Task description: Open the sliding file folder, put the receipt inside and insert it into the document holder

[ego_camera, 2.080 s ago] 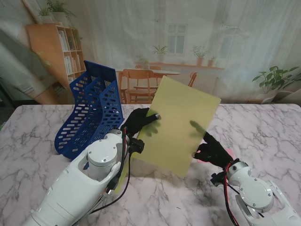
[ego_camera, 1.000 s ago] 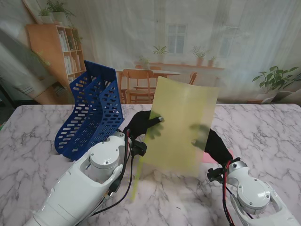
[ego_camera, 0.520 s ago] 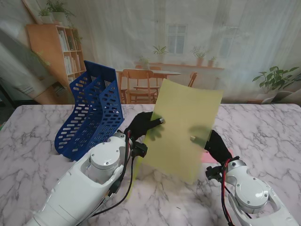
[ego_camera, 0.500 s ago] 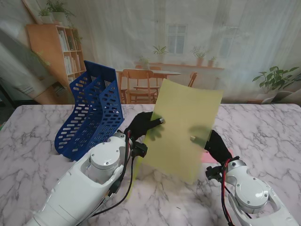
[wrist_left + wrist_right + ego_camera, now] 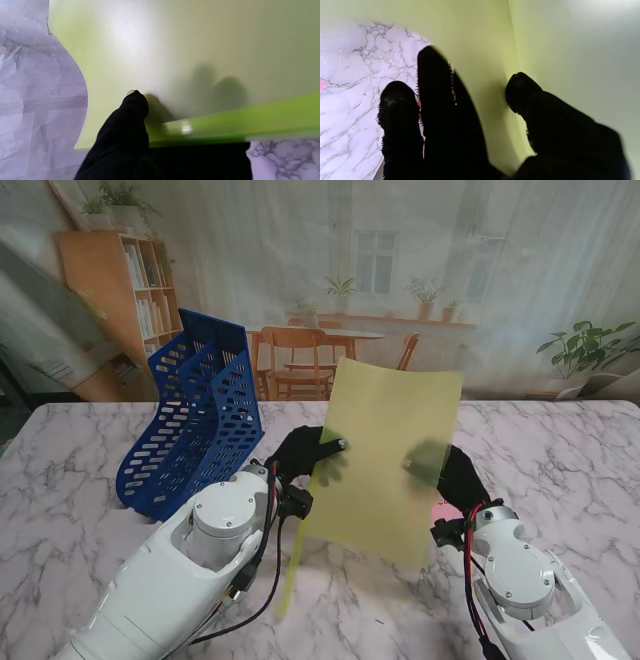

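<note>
Folder held upright between both hands.
Left hand [image 5: 300, 452] pinches the folder [image 5: 385, 460] edge; right hand [image 5: 455, 475] grips its opposite edge above the counter [image 5: 90, 450].

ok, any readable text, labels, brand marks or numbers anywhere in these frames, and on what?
None readable.
Translucent yellow-green plastic file folder, held by the left hand and right hand: blank, no print.
Blue perforated plastic document holder: no label or brand shows.
Book spines on the wooden shelf in the printed backdrop: too small and blurred to read.
Pink slip behind the folder: mostly hidden, no text visible.
</note>
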